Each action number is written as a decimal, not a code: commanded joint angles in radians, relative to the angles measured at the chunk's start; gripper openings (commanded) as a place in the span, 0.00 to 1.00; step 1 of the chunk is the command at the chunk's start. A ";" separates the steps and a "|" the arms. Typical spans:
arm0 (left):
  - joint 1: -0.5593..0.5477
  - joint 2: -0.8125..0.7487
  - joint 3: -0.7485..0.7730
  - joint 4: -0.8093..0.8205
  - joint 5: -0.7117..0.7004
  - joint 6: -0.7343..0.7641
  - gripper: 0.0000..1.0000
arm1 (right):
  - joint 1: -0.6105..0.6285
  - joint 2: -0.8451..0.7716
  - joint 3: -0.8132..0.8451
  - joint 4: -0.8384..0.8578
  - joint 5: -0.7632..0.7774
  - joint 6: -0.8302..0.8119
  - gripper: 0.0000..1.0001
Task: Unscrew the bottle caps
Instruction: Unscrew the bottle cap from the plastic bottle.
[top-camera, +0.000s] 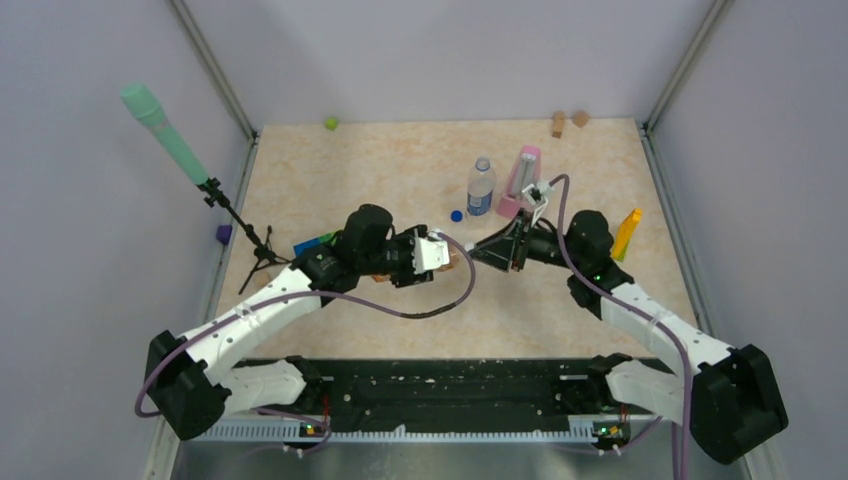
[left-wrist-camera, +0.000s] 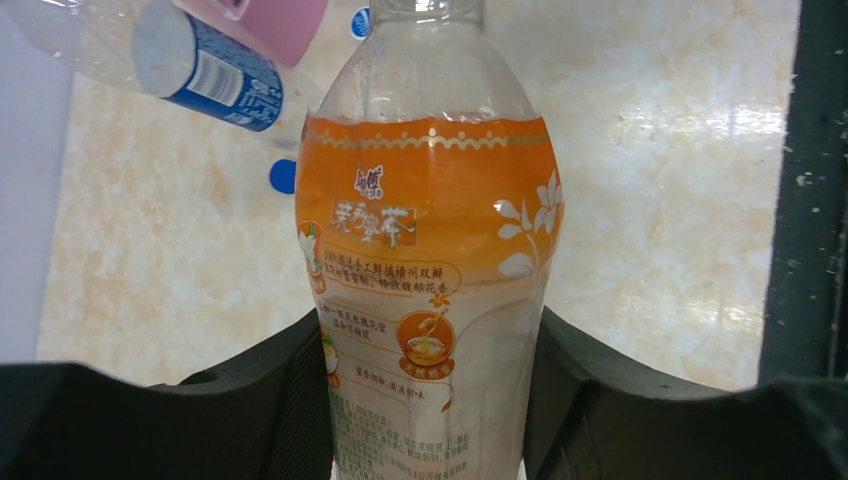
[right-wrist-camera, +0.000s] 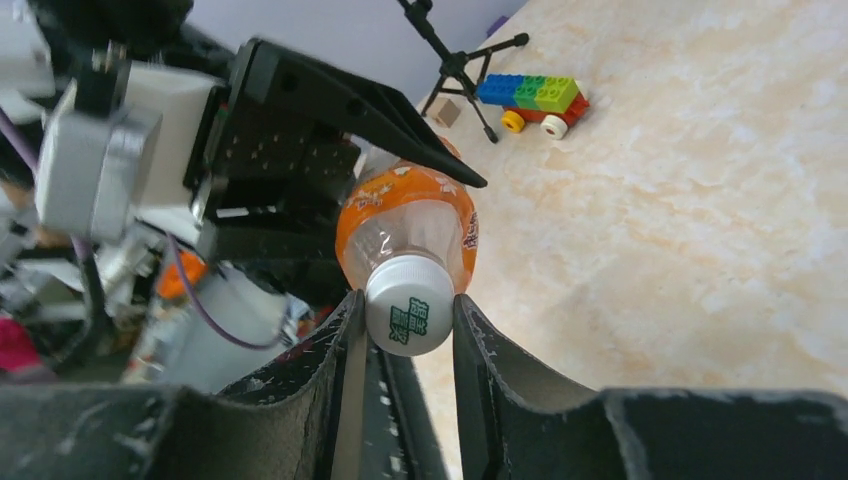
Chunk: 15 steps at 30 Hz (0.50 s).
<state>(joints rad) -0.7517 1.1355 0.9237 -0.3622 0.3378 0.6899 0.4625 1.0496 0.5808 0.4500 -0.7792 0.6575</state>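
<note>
Right, pink metronome (top-camera: 522, 180) is the marker, standing toward the far side of the table (top-camera: 380, 170). Orange bottle (top-camera: 457, 262) is held sideways, nearer the arms than the metronome and a bit to its left. L gripper (top-camera: 432, 255) has it by the body. On the wrist cam both black fingers (left-wrist-camera: 290, 400) press the label, one per side, w/ the bottle filling the gap between them.

R gripper (right-wrist-camera: 408, 302) meets it from the metronome's side, jaws pinched tight on the white cap (right-wrist-camera: 410, 315), green print on top. Cap sits on the neck, orange shoulder just behind it.

Other bits: blue-label bottle (top-camera: 481, 187) stands upright just left of the metronome. Close, but can't tell if they touch. Dark blue cap (top-camera: 456, 214) lies loose on the table, left of the metronome and slightly nearer the arms, just beside that bottle's base. Yellow object (top-camera: 627, 233) leans off to the metronome's right, apart from it. Green cube (top-camera: 331, 123) is way left of the metronome, at the back edge.
</note>
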 joint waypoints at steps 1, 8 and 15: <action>0.016 0.021 0.065 0.037 0.189 -0.060 0.00 | 0.021 -0.044 -0.033 0.155 -0.194 -0.330 0.00; 0.059 0.017 0.099 -0.023 0.370 -0.069 0.00 | 0.021 -0.059 -0.042 0.134 -0.260 -0.708 0.00; 0.076 0.047 0.136 -0.124 0.439 -0.034 0.00 | 0.021 -0.072 -0.028 0.017 -0.265 -1.115 0.00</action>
<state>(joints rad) -0.6697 1.1728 1.0016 -0.4915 0.6170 0.6491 0.4625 0.9905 0.5365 0.5232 -0.9981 -0.1162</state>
